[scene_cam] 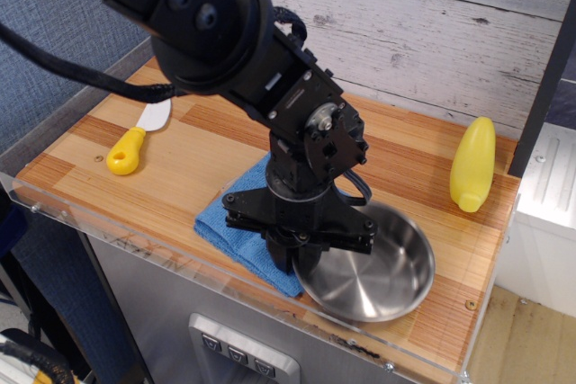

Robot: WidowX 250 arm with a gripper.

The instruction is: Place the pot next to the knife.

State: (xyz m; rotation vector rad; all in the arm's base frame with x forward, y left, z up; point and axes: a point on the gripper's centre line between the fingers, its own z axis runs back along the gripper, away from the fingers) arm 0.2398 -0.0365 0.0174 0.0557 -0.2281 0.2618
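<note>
The shiny steel pot (373, 267) sits at the table's front edge, right of centre, with its left rim by the blue cloth (236, 222). My gripper (292, 249) hangs from the black arm directly over that left rim, and its fingers are drawn together on the rim. The pot looks slightly tilted. Its wire handle is hidden. The knife (133, 139), with a yellow handle and a white blade, lies far to the left near the back left corner, apart from the pot.
A yellow bottle (473, 165) lies at the back right. The wooden table (198, 155) has a clear plastic lip along its front edge. A plank wall stands behind it. A white unit stands at the right.
</note>
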